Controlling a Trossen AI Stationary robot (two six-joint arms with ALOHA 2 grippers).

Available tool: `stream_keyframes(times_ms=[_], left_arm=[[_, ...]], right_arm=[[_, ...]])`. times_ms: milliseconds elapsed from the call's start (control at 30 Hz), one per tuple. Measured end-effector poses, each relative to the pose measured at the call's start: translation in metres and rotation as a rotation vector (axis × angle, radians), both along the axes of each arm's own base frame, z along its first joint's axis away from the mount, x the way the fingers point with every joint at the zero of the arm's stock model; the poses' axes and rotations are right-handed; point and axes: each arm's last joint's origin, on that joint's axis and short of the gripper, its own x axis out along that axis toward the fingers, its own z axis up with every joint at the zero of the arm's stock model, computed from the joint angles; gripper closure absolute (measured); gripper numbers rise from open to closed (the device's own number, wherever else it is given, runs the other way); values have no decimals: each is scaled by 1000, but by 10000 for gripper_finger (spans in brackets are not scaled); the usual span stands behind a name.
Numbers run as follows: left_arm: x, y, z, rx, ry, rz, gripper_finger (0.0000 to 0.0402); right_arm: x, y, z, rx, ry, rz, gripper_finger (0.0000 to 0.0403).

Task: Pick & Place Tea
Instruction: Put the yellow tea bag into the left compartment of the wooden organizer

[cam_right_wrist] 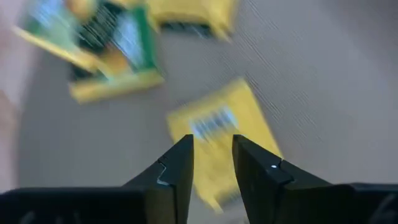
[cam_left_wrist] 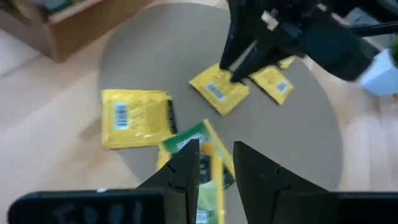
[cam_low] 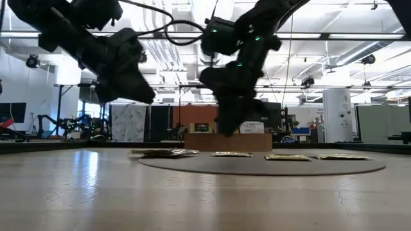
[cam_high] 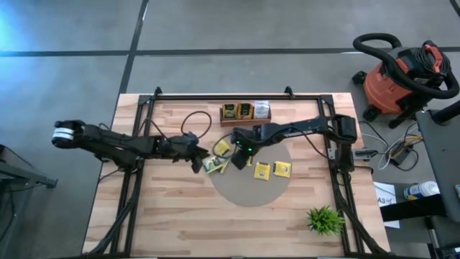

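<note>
On the round grey-brown mat [cam_high: 248, 193] in the middle of the slatted wooden table [cam_high: 180, 223] lie the small flat square tea-bag packets, mostly yellow with little printed barcode labels: one yellow packet [cam_right_wrist: 221, 140] sits directly below the right gripper [cam_right_wrist: 211, 155], whose two dark fingers stand parted to either side of the packet's label and, as far as I can judge, have not yet closed on it. To take it cleanly the fingers should come down square to one edge of the packet, pinch near that edge so the thin foil lifts rather than slides, and stay clear of the neighbours. A small overlapping heap of green-and-yellow packets [cam_left_wrist: 199, 146] lies near the mat's edge beneath the left gripper [cam_left_wrist: 214, 162], which hangs above it with fingers apart and nothing between them; another yellow packet [cam_left_wrist: 137, 117] lies flat just beside that heap, and two more [cam_high: 272, 170] rest side by side farther along the mat. Beyond the mat, the brown wooden divided tray [cam_high: 244, 119] holds a few packets standing upright in its compartments.
</note>
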Motion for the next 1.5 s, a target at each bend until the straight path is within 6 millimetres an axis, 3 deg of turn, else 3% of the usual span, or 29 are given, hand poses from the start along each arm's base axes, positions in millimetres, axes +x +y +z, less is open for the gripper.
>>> stream_keyframes(times_ms=[267,433,800,1000,1133,1367,1500], left_arm=[[27,-1,-9,-10,-7,-31,309],[52,-3,-8,6,16,-142,309],[133,5,7,92,-24,-341,309],[172,7,-4,77,4,-351,309],[182,7,-20,56,94,-353,309],[173,4,-47,-26,271,-340,309],[172,2,-54,-49,286,-365,309]], right_arm=[[-67,10,-7,3,238,-126,310],[-107,21,-9,41,260,-234,316],[-167,45,-7,147,265,-350,300],[-181,58,-18,167,289,-366,310],[-180,60,-26,170,266,-349,319],[-169,61,-35,170,175,-325,323],[-166,60,-36,166,151,-328,319]])
